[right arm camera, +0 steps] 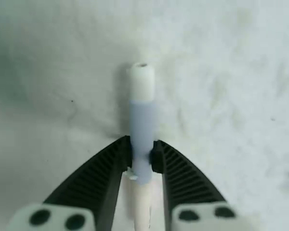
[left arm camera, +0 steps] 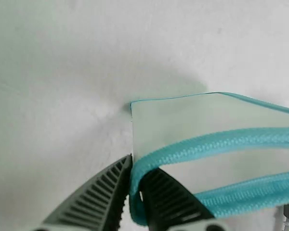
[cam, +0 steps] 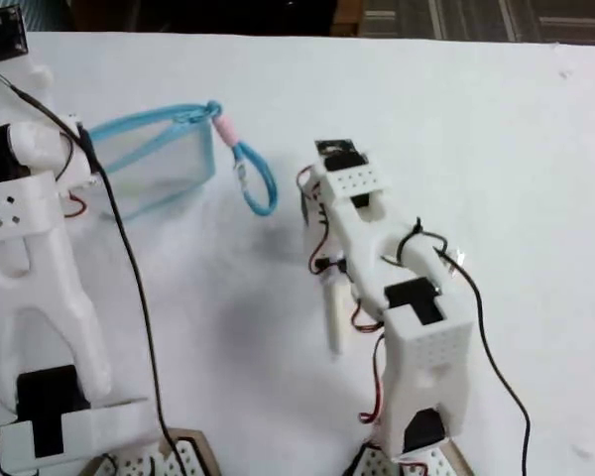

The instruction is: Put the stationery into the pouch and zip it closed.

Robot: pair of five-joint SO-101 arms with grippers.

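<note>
Left gripper (left arm camera: 135, 168) pinches the pouch (left arm camera: 183, 120) rim; right gripper (right arm camera: 141, 149) clamps the pen (right arm camera: 141, 106). Pouch mouth, at ten o'clock from the pen, looks narrow; pen may snag

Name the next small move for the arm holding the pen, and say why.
Probably swing the right gripper toward the pouch. Its jaws are shut on the pen, the left gripper pinches the pouch's zip edge with the zip tracks apart, and the pen lies apart from the pouch.

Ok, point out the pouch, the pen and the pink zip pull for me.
pouch (cam: 164, 164), high view, on its clear side panel.
pen (right arm camera: 142, 122), right wrist view, on its blue band.
zip pull (cam: 225, 129), high view, on the pink tab.
</note>
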